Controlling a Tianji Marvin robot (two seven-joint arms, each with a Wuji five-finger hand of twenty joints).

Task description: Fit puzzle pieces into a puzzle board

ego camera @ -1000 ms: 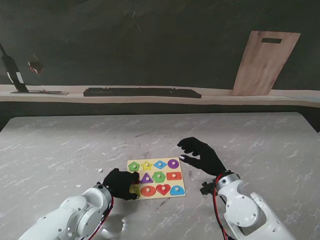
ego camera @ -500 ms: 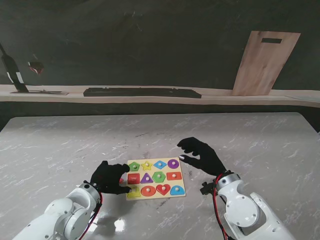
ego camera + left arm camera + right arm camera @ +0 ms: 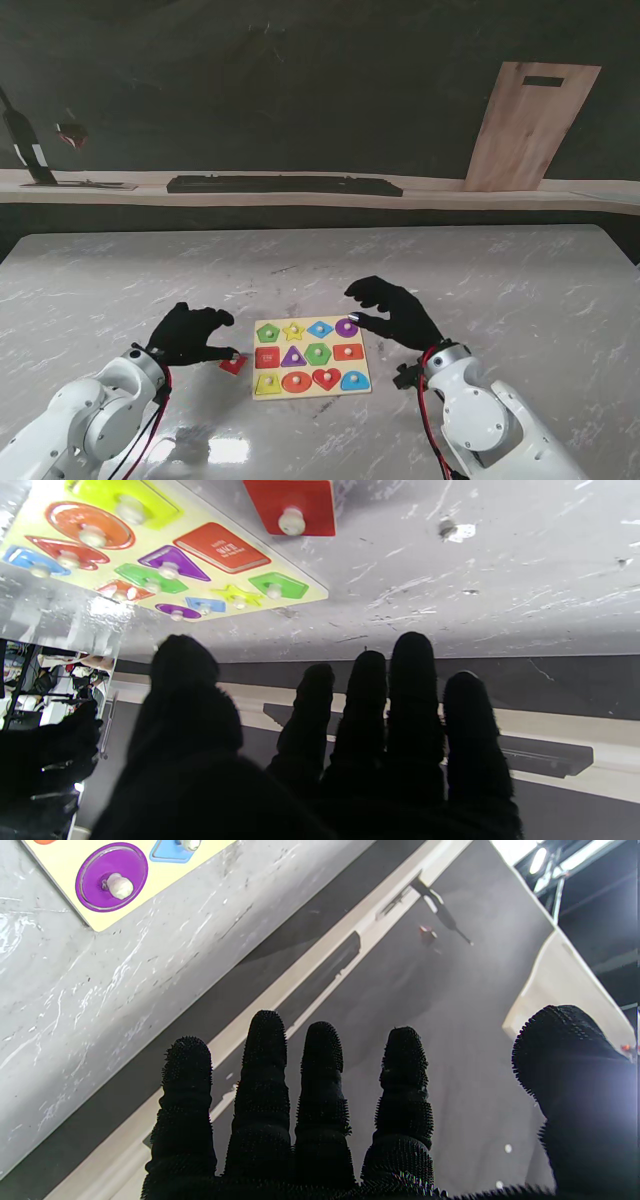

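Observation:
The yellow puzzle board (image 3: 312, 392) lies in the middle of the table, near me, with coloured knobbed pieces seated in it. Its red square recess (image 3: 267, 357) (image 3: 222, 547) stands empty, showing printed text. A red square piece (image 3: 232, 365) (image 3: 292, 505) lies flat on the table just left of the board. My left hand (image 3: 190, 335) hovers left of that piece, fingers (image 3: 410, 700) spread, holding nothing. My right hand (image 3: 395, 312) hangs open over the board's far right corner, beside the purple circle (image 3: 346, 327) (image 3: 111, 877).
A wooden cutting board (image 3: 530, 125) leans on the dark wall at the back right. A long black bar (image 3: 285, 185) lies on the ledge behind the table. A black tool (image 3: 25, 145) stands far left. Scuffs and a white chip (image 3: 452, 529) mark the marble top.
My left hand has drawn away from the board's near left corner to the left. The red square piece now lies loose on the table. The right hand shifted slightly left.

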